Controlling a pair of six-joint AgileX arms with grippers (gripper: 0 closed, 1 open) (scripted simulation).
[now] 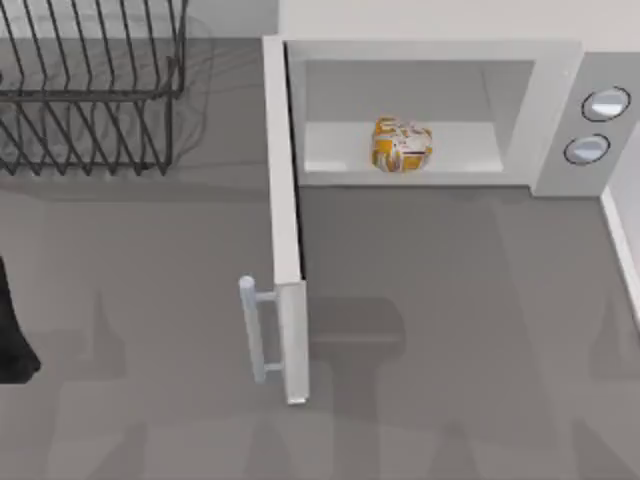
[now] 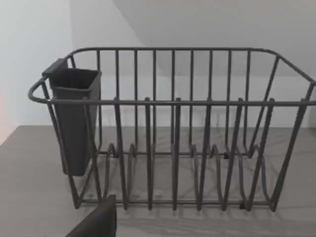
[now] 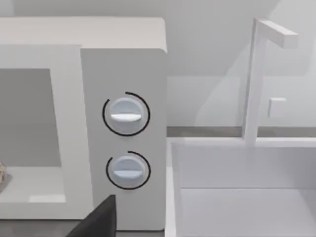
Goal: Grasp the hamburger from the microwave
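Mottled orange-yellow and white, the small lumpy hamburger [image 1: 402,145] sits on the pale floor of the microwave cavity, roughly mid-width, apart from both side walls. Nothing touches it.

Around it: the large white boxy microwave [image 1: 430,52] stands at the far edge of the grey table [image 1: 450,330], right of centre in the top view. Its white door [image 1: 285,220] is swung fully open, edge-on toward the near side, with the cylindrical bar handle [image 1: 252,330] on its left face. A grey control panel [image 3: 123,138] with two round dials, upper [image 3: 126,114] and lower [image 3: 128,170], one above the other, flanks the cavity on the right.

Right of the microwave, touching or just beside it (cannot tell which), a white sink basin [image 3: 237,197] with a slim white angular faucet [image 3: 256,79] rising from its back rim.

Far left of the table: a black wire dish rack [image 2: 173,133], upright, with a dark rectangular cup [image 2: 74,118] hung on one end.

Left arm [image 1: 12,340]: a dark shape at the top view's left edge, near side, well apart from the microwave. A dark wedge shows in each wrist view's lower edge; finger state of either gripper cannot be told.
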